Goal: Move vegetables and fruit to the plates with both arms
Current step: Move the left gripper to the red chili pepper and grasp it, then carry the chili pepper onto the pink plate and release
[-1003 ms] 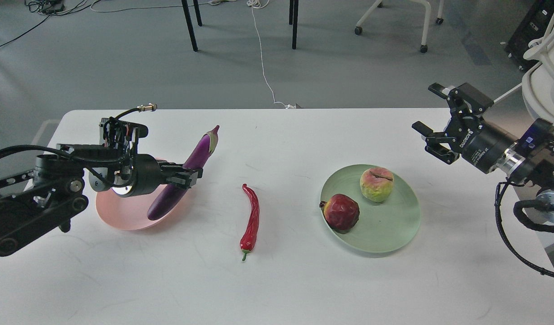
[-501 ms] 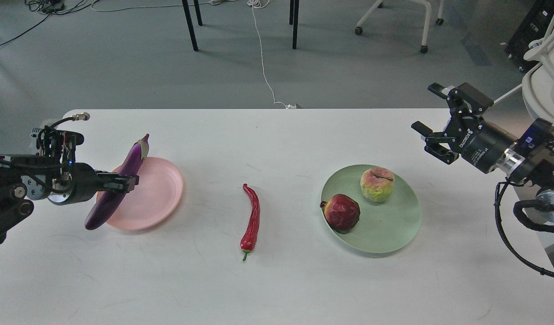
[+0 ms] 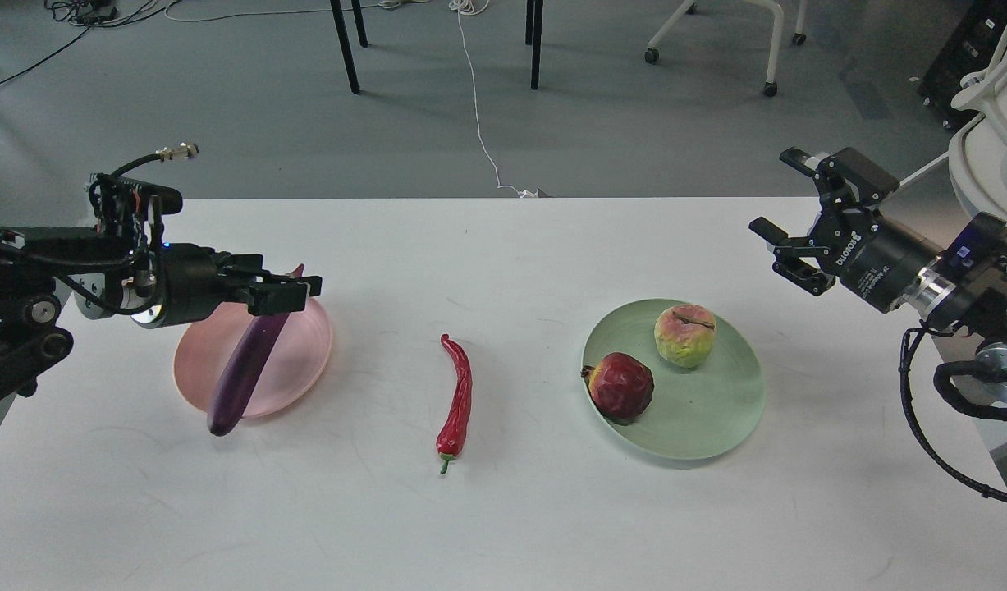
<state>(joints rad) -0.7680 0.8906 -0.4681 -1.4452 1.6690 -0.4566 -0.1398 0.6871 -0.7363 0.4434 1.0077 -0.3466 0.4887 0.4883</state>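
White table (image 3: 503, 525), seen from the near edge. Pink plate (image 3: 302, 332) toward the left edge. Purple eggplant (image 3: 242, 373) lies slantwise across it, lower end hanging past the near-left rim, cap end tucked under the left gripper (image 3: 294, 291). That pincer has let go of the eggplant; fingers sit right at the cap.

Red chili pepper (image 3: 456, 402) lies bare on the tabletop about mid-table, stem toward the near edge, well apart from both plates.

Green plate (image 3: 716, 419) toward the right edge. On it: pomegranate (image 3: 620, 386) at its left side, lumpy yellow-green fruit (image 3: 684, 335) at its far side, close together.

Right gripper (image 3: 786, 246) hovers near the far-right corner, fingers spread, holding nothing.
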